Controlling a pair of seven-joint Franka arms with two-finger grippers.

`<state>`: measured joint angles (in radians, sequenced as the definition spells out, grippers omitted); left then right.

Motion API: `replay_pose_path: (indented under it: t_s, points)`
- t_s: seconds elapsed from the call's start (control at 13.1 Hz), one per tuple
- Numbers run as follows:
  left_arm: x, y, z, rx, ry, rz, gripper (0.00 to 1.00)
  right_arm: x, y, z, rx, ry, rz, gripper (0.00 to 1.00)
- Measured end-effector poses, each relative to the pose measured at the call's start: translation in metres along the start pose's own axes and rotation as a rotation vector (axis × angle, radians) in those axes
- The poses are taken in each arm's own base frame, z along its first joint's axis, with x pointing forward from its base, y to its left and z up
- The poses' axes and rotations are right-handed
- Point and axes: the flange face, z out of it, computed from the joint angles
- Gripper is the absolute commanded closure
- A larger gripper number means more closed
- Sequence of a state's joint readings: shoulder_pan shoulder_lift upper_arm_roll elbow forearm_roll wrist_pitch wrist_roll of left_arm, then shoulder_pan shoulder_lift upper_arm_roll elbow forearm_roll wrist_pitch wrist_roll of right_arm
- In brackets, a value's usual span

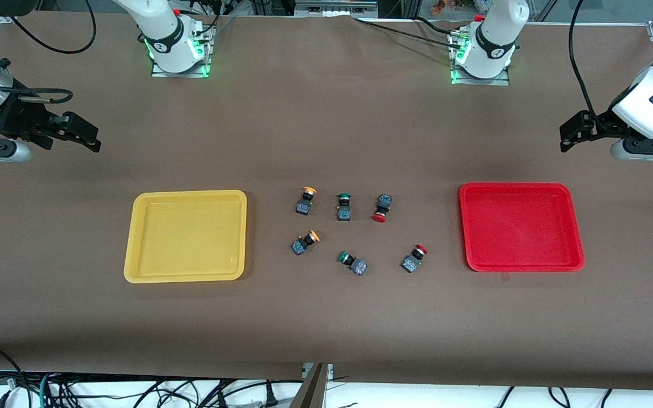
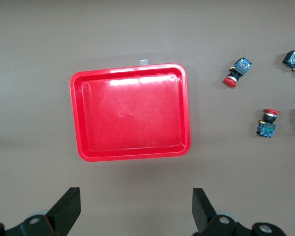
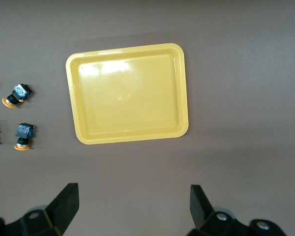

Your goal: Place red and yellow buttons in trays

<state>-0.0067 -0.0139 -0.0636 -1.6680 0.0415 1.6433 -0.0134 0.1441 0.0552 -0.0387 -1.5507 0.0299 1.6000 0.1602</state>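
Six small dark-bodied push-button switches [image 1: 344,229] lie between the shallow yellow plastic tray [image 1: 186,236] and shallow red plastic tray [image 1: 521,226]; my left gripper [image 2: 136,209] and right gripper [image 3: 133,205] wait wide-open above the table ends.

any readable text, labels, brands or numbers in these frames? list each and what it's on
No text reads anywhere.
Round dark emblem on the white collar of the right arm base: too small to read.
Round dark emblem on the white collar of the left arm base: too small to read.
Yellow plastic tray and red plastic tray: no markings.
Blue patches on the six dark push-button switch bodies, e.g.: too small to tell.
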Motion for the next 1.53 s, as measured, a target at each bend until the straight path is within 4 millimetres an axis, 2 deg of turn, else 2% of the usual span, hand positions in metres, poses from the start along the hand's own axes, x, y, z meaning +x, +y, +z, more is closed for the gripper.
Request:
replay_pose_path:
  t_s: [0.15, 0.31, 0.46, 0.61, 0.84, 1.07, 1.22, 1.37, 1.53]
  points:
    - [-0.003, 0.008, 0.003, 0.0, -0.025, 0.013, 0.0, 0.003, -0.002, 0.007, -0.002, -0.009, -0.003, 0.0]
    - [-0.005, 0.015, 0.013, 0.001, -0.079, 0.026, 0.0, 0.011, -0.004, 0.023, -0.007, -0.033, -0.004, 0.0]
    - [0.002, 0.034, 0.053, -0.007, -0.184, 0.061, 0.0, 0.017, -0.021, 0.045, -0.014, -0.069, -0.032, 0.0]
    - [0.027, 0.067, 0.113, -0.04, -0.226, 0.114, 0.0, 0.027, -0.06, 0.099, -0.033, -0.145, -0.089, 0.0]
    - [0.084, 0.11, 0.2, -0.099, -0.056, 0.18, 0.0, 0.037, -0.146, 0.186, -0.056, -0.147, -0.086, 0.0]
    - [0.126, 0.139, 0.249, -0.159, 0.111, 0.339, 0.0, 0.026, -0.229, 0.254, -0.021, -0.12, 0.036, 0.0]
    - [0.147, 0.161, 0.273, -0.207, 0.156, 0.395, 0.0, 0.016, -0.269, 0.3, 0.034, -0.137, 0.126, 0.0]
    - [0.155, 0.186, 0.303, -0.247, 0.176, 0.422, 0.0, 0.006, -0.301, 0.343, 0.068, -0.128, 0.22, 0.0]
    - [0.153, 0.209, 0.334, -0.264, 0.177, 0.449, 0.0, -0.009, -0.332, 0.38, 0.082, -0.099, 0.281, 0.01]
